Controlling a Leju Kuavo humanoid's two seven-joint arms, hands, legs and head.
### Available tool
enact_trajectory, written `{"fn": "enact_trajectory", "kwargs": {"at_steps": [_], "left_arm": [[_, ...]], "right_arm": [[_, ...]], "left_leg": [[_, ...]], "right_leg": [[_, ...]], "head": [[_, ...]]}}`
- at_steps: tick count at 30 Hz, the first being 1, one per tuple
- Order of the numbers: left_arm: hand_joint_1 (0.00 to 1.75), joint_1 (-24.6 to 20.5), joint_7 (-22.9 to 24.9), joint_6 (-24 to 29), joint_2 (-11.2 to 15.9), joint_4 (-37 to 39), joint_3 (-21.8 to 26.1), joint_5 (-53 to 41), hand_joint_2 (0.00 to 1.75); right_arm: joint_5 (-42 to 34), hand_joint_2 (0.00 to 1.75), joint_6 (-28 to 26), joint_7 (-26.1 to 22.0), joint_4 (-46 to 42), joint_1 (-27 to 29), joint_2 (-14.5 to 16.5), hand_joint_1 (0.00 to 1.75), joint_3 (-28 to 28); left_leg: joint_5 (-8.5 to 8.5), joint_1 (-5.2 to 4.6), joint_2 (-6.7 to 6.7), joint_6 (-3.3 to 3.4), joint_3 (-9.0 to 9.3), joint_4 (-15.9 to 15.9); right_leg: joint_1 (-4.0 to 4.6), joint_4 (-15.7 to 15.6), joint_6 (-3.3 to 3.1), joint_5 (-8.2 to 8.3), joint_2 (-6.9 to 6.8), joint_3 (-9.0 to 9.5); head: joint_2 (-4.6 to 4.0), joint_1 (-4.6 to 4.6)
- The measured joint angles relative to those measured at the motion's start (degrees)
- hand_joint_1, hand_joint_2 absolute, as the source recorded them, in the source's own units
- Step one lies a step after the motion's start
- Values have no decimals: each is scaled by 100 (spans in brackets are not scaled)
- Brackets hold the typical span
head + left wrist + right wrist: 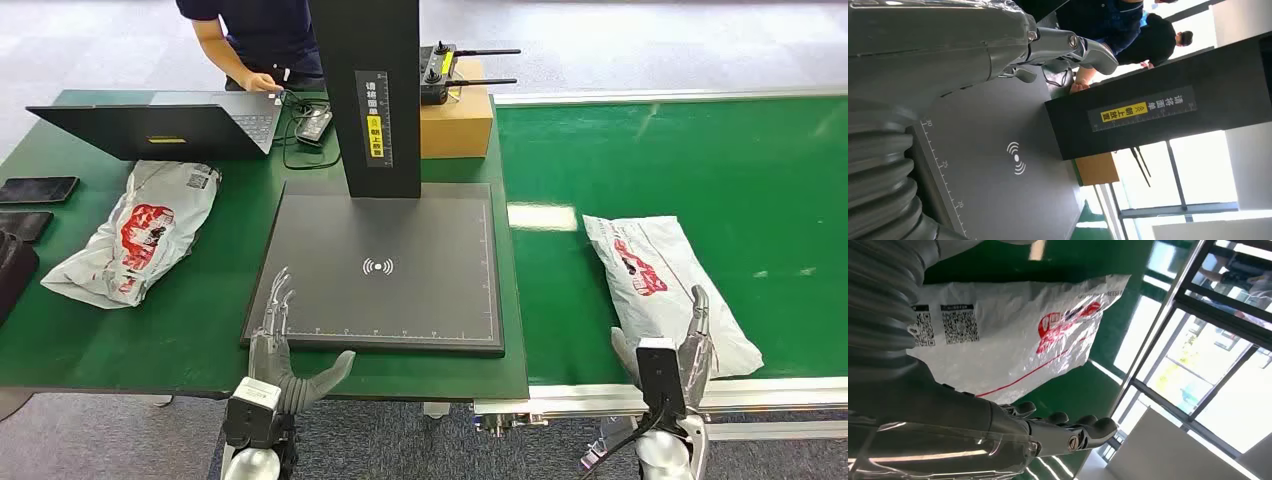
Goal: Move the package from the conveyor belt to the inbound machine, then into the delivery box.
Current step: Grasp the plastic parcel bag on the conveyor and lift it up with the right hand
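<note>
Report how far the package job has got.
Done: nothing yet. The package lies on the green conveyor belt. In hand: the right hand is beside its near end, fingers apart, holding nothing; the left hand is open at the inbound machine. Left: grasp, scan, box.

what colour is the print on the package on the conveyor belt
Red print on the white package, plus black QR codes; the right wrist view shows it best.

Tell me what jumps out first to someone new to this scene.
The white package with red print lies on the green conveyor belt, the right robot hand at its near end. Left of the belt sits the black inbound machine with its tall post, the left robot hand open at its near corner. Another white package lies beside the laptop.
</note>
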Motion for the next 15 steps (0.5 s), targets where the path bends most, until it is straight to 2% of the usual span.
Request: {"fn": "enact_trajectory", "kwargs": {"at_steps": [4, 15], "left_arm": [[0, 1, -1, 60, 13, 11, 0, 55, 175], [0, 22, -4, 81, 40, 13, -5, 174, 175]], "right_arm": [[69, 175, -8, 10, 391, -228, -143, 0, -65], [674, 175, -408, 368, 2554, -1597, -633, 0, -98]], "left_leg": [[0, 0, 0, 0, -1, 0], [2, 0, 1, 1, 1, 1]], "right_leg": [[0, 0, 0, 0, 1, 0], [0, 0, 0, 3, 0, 1]], "head": [[0, -1], [0, -1]]}}
